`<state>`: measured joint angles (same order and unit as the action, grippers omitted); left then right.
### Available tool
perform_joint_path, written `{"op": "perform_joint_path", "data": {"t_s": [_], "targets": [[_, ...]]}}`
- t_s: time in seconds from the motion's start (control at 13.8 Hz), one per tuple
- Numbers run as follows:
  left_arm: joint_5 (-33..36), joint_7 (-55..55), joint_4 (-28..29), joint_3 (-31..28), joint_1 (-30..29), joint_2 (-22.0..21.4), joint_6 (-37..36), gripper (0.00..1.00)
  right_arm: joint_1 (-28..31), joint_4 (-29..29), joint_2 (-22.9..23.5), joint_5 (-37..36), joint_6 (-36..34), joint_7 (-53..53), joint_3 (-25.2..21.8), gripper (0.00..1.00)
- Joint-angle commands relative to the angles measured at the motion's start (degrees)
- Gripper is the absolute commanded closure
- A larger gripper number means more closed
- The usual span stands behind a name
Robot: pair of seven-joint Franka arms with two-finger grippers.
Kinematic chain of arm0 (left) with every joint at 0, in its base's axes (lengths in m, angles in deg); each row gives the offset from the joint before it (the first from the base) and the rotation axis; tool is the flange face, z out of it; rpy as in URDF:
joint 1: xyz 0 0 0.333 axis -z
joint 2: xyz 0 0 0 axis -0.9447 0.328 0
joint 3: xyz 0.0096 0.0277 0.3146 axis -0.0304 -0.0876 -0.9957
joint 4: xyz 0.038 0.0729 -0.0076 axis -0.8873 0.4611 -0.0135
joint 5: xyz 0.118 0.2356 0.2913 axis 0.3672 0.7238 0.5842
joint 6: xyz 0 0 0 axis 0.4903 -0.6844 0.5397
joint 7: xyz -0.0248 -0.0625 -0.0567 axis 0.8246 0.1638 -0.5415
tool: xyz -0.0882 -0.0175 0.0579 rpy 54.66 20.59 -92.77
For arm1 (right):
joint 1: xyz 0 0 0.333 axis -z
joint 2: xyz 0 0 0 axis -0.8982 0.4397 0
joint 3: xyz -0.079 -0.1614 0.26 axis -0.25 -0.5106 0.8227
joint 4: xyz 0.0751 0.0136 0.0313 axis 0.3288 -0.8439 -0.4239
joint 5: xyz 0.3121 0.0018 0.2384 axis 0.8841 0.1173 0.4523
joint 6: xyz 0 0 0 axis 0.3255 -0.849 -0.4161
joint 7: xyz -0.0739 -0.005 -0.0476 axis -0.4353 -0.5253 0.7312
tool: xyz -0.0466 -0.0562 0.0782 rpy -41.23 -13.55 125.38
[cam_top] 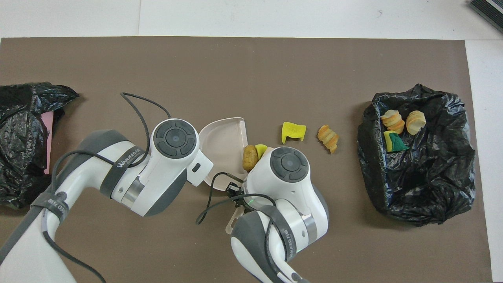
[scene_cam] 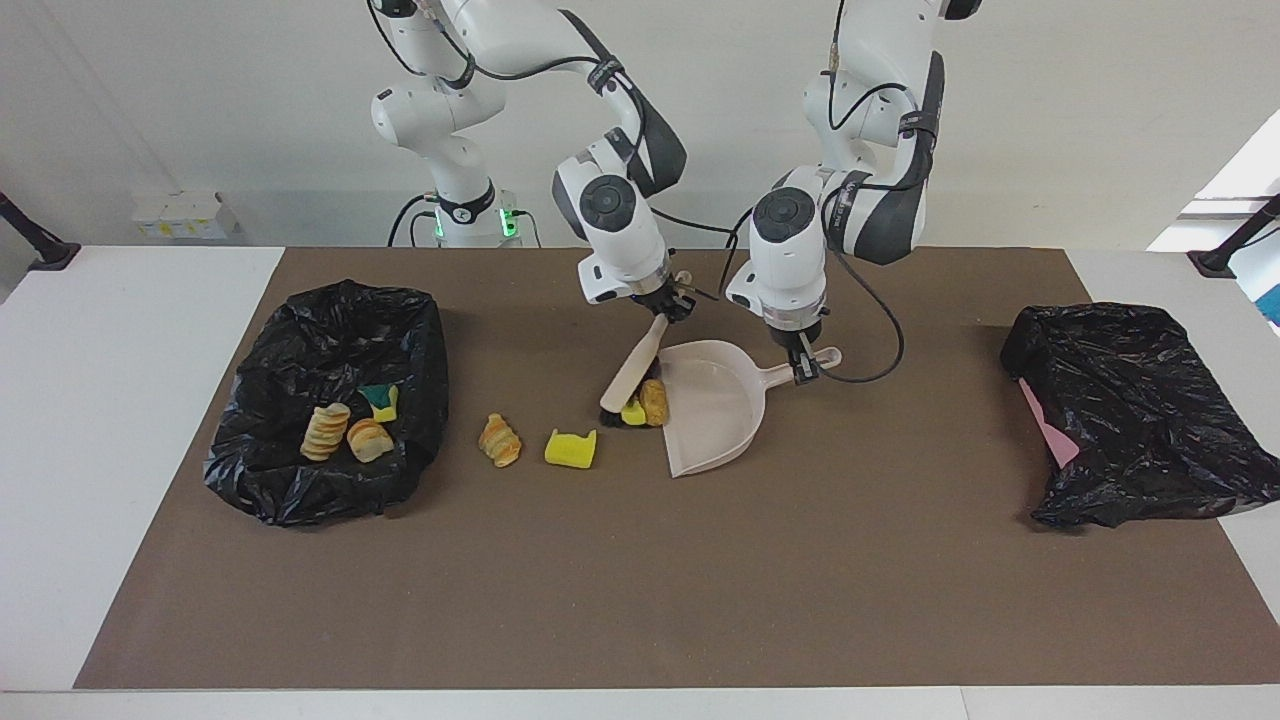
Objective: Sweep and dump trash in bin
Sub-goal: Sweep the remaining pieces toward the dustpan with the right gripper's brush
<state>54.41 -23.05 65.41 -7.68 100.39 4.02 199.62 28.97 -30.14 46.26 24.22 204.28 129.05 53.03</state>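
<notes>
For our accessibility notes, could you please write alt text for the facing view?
The right gripper holds a brush pushing two bits of trash against a dustpan held by the left gripper. Two more bits lie on the mat beside a black-lined bin.

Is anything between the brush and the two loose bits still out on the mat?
Nothing visible blocks them. The brush, held by the right gripper, is at the dustpan mouth. The yellow chunk and croissant piece lie on bare mat toward the right arm's end, between brush and bin bag.
</notes>
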Motion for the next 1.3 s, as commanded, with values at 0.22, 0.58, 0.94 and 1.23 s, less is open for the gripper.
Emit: {"op": "perform_joint_path", "data": {"t_s": [0.22,0.58,0.94,1.23], "targets": [[-2.09,1.37,0.56,-0.75,1.22,0.33,2.74,1.0,-5.57,3.45,-0.1,-2.71,-2.09,-0.31,0.19,1.0],[-2.0,0.84,0.57,-0.75,0.61,0.42,3.44,1.0,-4.35,8.47,0.6,-13.27,-12.11,-4.15,0.11,1.0],[-2.79,0.58,0.57,-0.75,-0.44,0.77,3.97,1.0,-1.54,9.61,0.6,-22.85,-18.18,-13.56,-0.33,1.0],[-3.75,0.4,0.74,-0.75,-0.89,0.77,4.15,1.0,3.99,9.61,1.74,-27.24,-19.05,-19.37,-0.33,1.0]]}}
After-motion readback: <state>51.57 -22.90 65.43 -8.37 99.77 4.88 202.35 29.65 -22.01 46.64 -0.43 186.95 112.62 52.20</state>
